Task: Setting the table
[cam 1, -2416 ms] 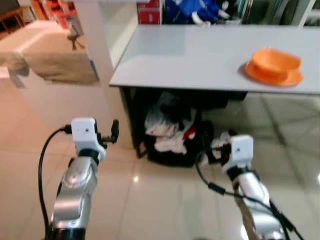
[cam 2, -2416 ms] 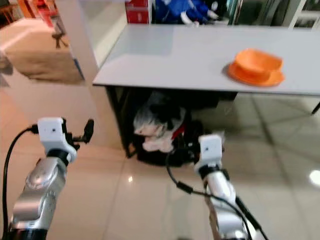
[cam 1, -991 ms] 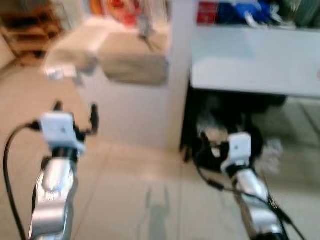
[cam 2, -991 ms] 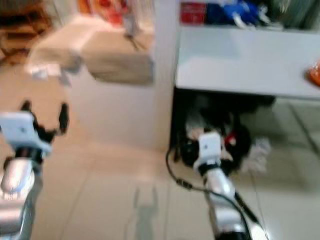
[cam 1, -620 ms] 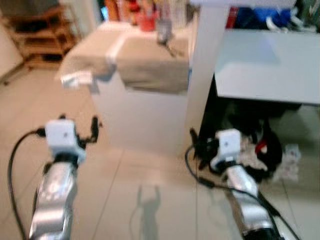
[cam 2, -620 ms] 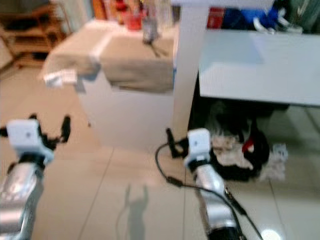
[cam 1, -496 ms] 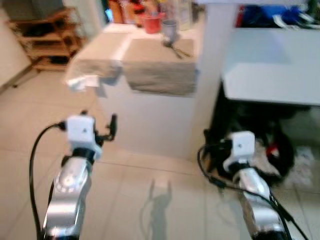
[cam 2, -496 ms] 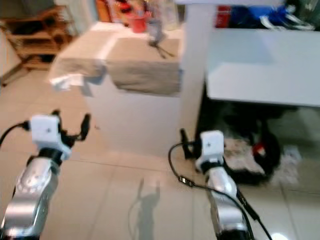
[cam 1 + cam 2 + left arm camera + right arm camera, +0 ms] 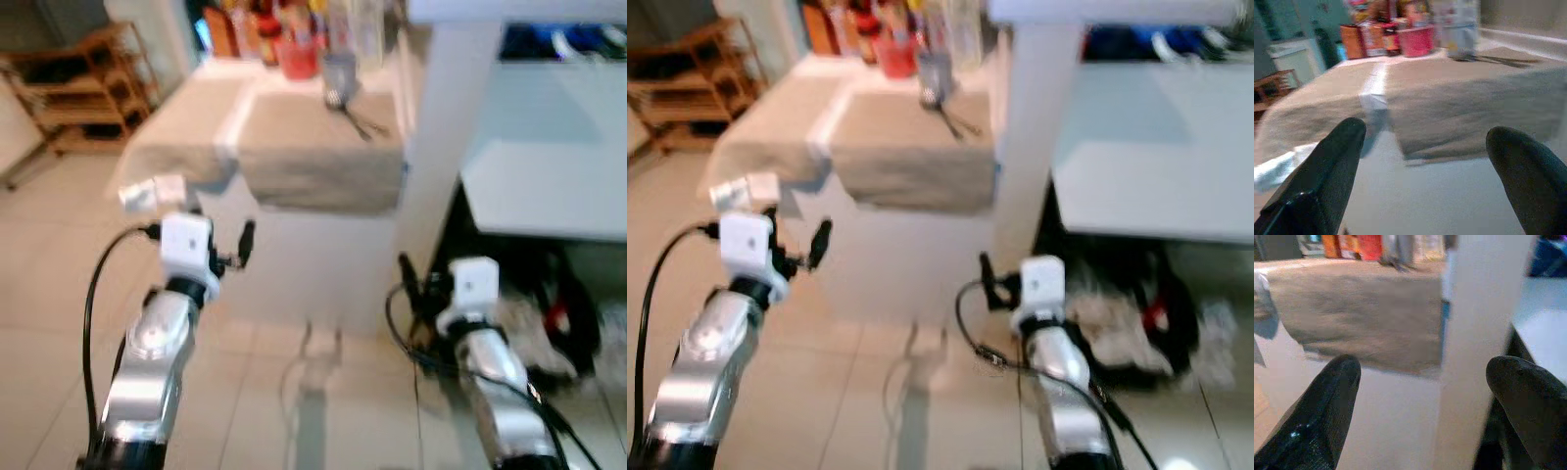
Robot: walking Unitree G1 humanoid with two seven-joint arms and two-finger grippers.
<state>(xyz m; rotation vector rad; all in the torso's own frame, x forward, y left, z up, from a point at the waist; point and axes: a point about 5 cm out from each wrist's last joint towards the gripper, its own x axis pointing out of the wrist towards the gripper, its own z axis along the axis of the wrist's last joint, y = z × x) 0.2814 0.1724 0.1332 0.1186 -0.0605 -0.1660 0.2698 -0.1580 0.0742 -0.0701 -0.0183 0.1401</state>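
Black fingers, left gripper (image 9: 1422,161): I see them spread wide, nothing held.
Right gripper (image 9: 1425,406): same, wide apart, empty.
Cloths: two beige cloths (image 9: 294,147).
Tables: one grey table (image 9: 549,166).

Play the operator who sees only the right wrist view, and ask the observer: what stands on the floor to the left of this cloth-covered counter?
Observer: A wooden rack with open shelves, against the wall.
Operator: And under the grey table on my right?
Observer: Under that grey table lies a dark heap of bags and cloth.
Operator: How is the other arm set?
Observer: The left jaws are open and face the cloth-covered counter.
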